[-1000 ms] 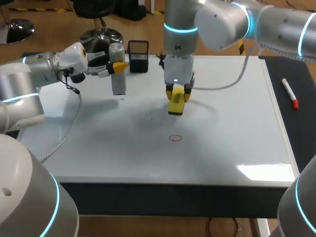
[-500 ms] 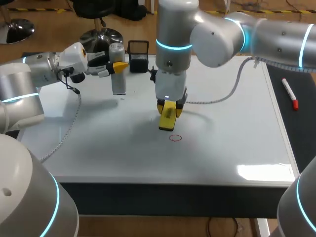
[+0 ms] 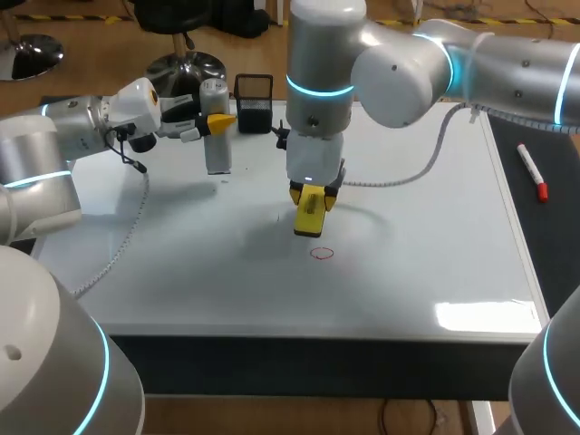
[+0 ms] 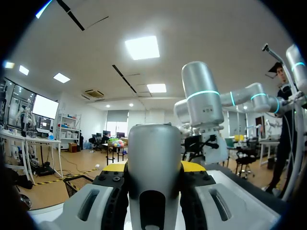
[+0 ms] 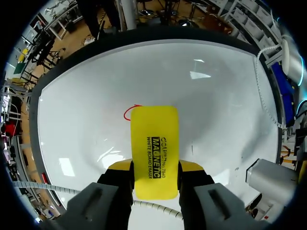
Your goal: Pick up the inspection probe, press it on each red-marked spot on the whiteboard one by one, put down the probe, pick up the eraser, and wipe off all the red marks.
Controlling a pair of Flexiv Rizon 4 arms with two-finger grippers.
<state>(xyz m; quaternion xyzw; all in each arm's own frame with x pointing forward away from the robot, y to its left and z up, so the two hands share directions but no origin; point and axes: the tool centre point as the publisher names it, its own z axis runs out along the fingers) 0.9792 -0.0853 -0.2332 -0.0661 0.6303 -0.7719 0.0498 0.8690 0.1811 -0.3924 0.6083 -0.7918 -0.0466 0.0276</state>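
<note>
yellow eraser (image 3: 310,211) sits clamped between the closed fingers of the right end effector (image 5: 154,168), its long axis running across the fingers and pointing nearward, level with the whiteboard (image 3: 435,236). the one red mark (image 3: 322,254) in view lies just near of the eraser's tip, slightly right, so the wipe likely calls for a short move nearward. far left, the left end effector (image 4: 153,168) grips the grey probe (image 3: 216,136) upright, well apart from the mark; the right arm is nearer.

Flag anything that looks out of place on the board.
Only this: the left gripper grips the probe, not put down, while the right gripper holds the eraser near the red mark. Nothing spilled or damaged.
</note>
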